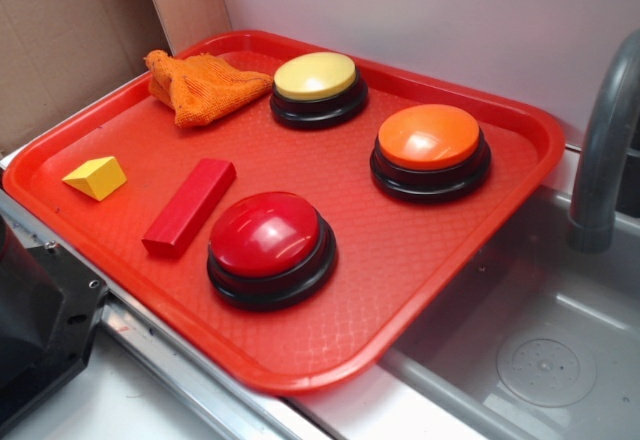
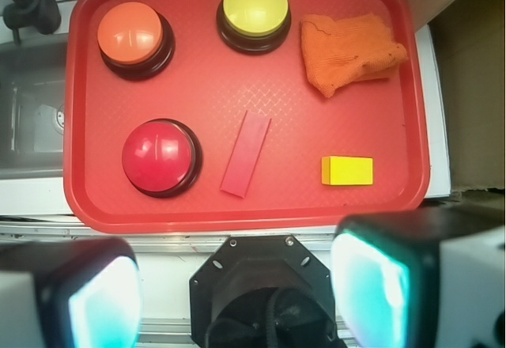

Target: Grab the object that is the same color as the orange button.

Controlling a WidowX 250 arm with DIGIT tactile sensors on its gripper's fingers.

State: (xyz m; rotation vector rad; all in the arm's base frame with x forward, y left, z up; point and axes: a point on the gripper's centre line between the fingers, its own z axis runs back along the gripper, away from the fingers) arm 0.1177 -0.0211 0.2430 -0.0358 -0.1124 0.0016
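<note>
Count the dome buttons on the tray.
3, none seem hidden. Yellow button at the back beside the orange cloth, orange button toward the sink side, red button nearest the front, next to the red block.

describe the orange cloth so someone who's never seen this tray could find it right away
Start at the red tray beside the sink and go to its far corner by the cardboard. The orange cloth lies crumpled there, next to the yellow button. It is the only soft, fuzzy thing on the tray; the orange button shares its colour but is a glossy dome.
</note>
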